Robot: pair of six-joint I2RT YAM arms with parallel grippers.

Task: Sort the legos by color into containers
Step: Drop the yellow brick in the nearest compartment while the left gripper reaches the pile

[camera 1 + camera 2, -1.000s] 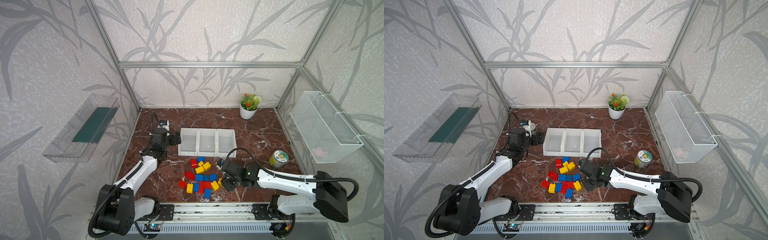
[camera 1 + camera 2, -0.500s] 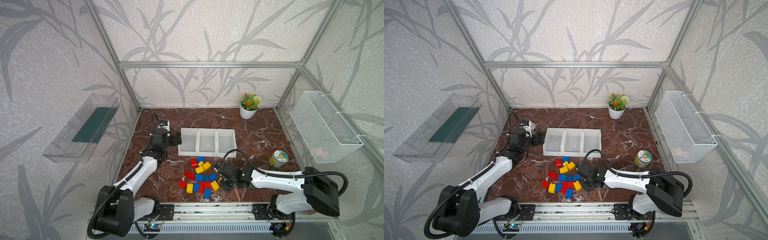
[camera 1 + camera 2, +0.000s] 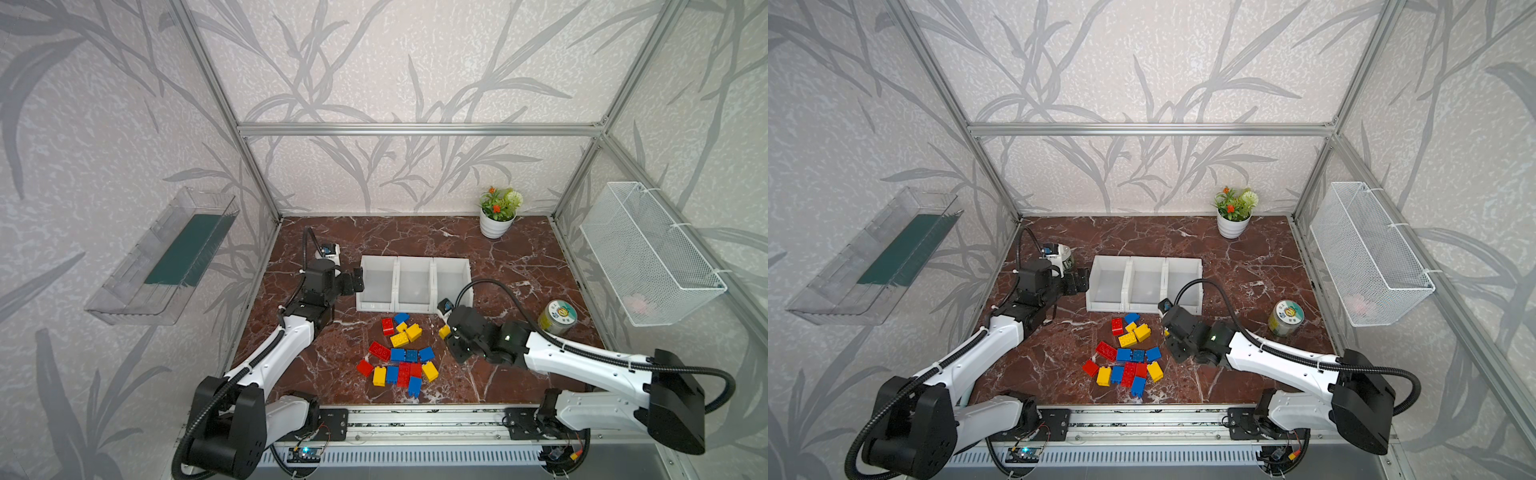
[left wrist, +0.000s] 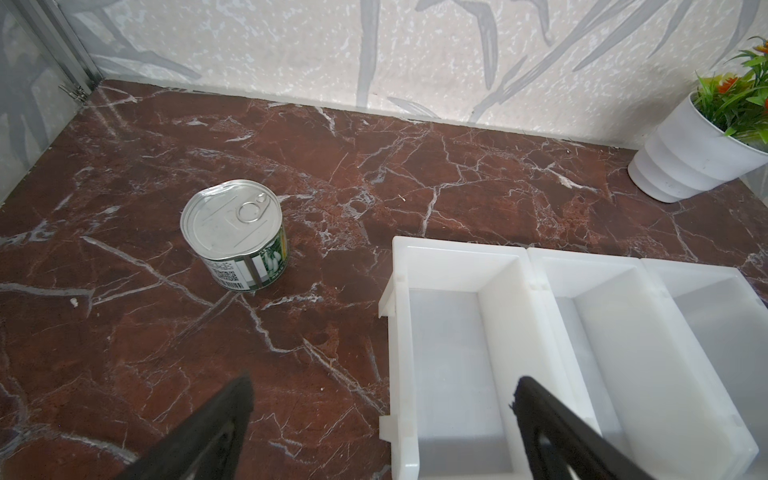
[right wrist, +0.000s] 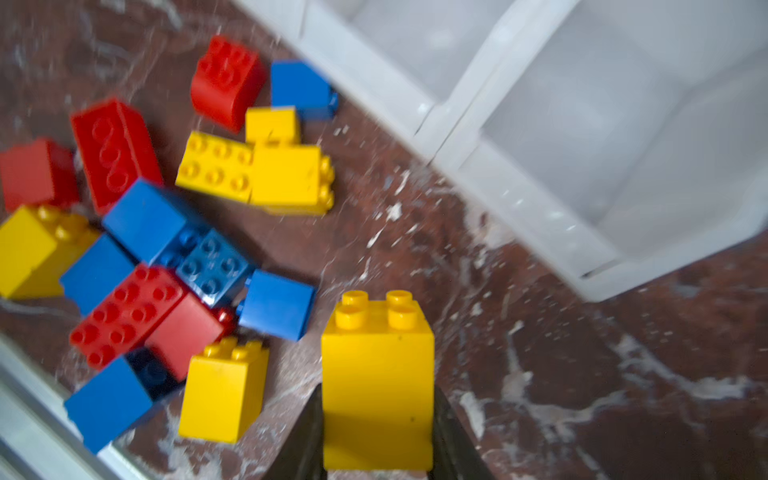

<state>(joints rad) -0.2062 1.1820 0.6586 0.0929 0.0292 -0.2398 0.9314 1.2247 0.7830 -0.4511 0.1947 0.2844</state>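
Yellow lego (image 5: pixel 376 382): light, hard, slick plastic, so the flat sides are the spot to pinch
Right claw (image 5: pixel 377 401): clamped on those sides, just right of the pile
Lego pile (image 3: pixel 401 357): loose on the table (image 3: pixel 519 249), near middle
Containers (image 3: pixel 415 259): just beyond it, look empty
Left claw (image 4: pixel 382 388): wide open, holding nothing, by the leftmost one

In the top right view the right gripper (image 3: pixel 449 337) hides nearly all of the yellow brick (image 3: pixel 444 331). The left arm covers most of the far-left can (image 3: pixel 1067 262). Something pinkish (image 3: pixel 636 301) in the wire basket (image 3: pixel 648 249) is too faint to name.
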